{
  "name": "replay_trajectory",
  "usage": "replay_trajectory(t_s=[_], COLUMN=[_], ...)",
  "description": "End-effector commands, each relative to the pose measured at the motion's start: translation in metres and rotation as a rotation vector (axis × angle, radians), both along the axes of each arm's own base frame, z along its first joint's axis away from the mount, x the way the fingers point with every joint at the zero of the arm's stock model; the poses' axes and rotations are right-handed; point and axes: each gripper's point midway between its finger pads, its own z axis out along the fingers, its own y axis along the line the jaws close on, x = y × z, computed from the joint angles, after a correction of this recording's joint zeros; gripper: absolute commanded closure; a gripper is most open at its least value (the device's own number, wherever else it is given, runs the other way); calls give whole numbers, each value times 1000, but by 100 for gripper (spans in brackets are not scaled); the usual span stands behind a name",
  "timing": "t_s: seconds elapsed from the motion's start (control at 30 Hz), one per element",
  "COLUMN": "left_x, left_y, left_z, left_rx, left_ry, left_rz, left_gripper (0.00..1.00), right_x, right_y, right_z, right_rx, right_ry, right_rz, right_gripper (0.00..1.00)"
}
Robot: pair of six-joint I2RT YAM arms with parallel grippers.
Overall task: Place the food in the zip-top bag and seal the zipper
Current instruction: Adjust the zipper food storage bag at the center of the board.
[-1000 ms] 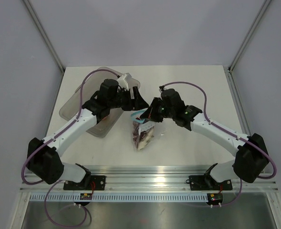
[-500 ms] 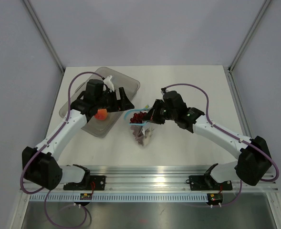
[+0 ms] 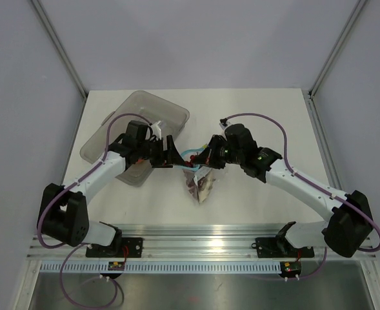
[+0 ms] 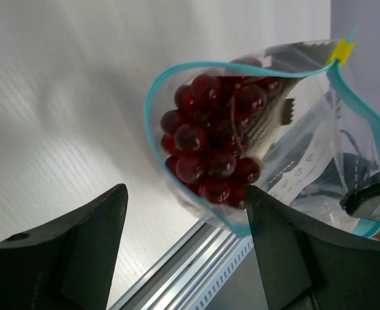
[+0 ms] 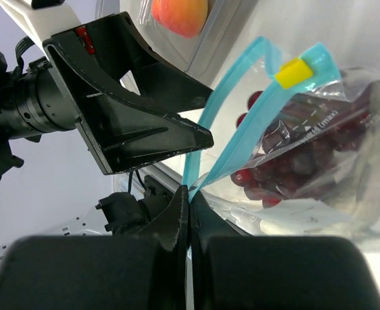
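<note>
The clear zip-top bag [image 3: 201, 187] hangs at mid-table with the dark red grapes [image 4: 212, 148] inside it. Its mouth is open, ringed by the blue-teal zipper [image 4: 157, 123] with a yellow slider [image 5: 296, 71]. My right gripper [image 5: 190, 197] is shut on the zipper strip and holds that edge up; it also shows in the top view [image 3: 202, 158]. My left gripper [image 4: 186, 248] is open and empty, just short of the bag's mouth, and shows in the top view [image 3: 172, 157]. The orange-red peach [image 5: 180, 16] lies in the tray behind the left gripper and is mostly hidden in the top view.
The large translucent grey tray [image 3: 112, 132] lies at the back left, partly under my left arm. The metal rail [image 3: 202, 232] runs along the table's near edge.
My left gripper has moved from over the tray down and toward the table's near edge, to the bag's mouth. The peach, seen in the tray half a second ago, is now mostly covered by the arm. The bag's mouth is held wider.
</note>
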Motion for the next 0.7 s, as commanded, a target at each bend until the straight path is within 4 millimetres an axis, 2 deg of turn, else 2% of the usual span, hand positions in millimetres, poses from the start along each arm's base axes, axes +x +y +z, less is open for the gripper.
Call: replay_trajectory(t_s=[0.0,0.07,0.13,0.3,0.33,0.43,0.5,0.63,0.67], left_x=[3,5,7,13,13,15,16,15,16], left_y=[-17,-20,-23,-29,-30,-32,-32,-32,-32], left_z=[15,15,9,11,10,12,12,11,11], left_rx=[-115,-127,-129,-155,-158,-163,-160,-149,-147], left_ry=[-37,-30,-8,-11,-6,-13,-16,-21,-26], left_rz=[-50,-51,-54,-63,-63,-61,-58,-56,-55], left_gripper=[25,26,29,40,46,56,57,50,51], right_x=[2,1,1,-2,-2,-3,-4,-5,-6], right_y=[6,5,5,4,4,4,4,4,4], right_z=[33,34,35,36,36,35,33,31,31], right_rx=[89,91,91,90,88,86,83,84,84], right_ry=[-94,-94,-99,-102,-102,-101,-97,-92,-89], right_rz=[34,35,36,45,45,50,53,61,60], right_gripper=[100,100,100,100,100,100,100,100,100])
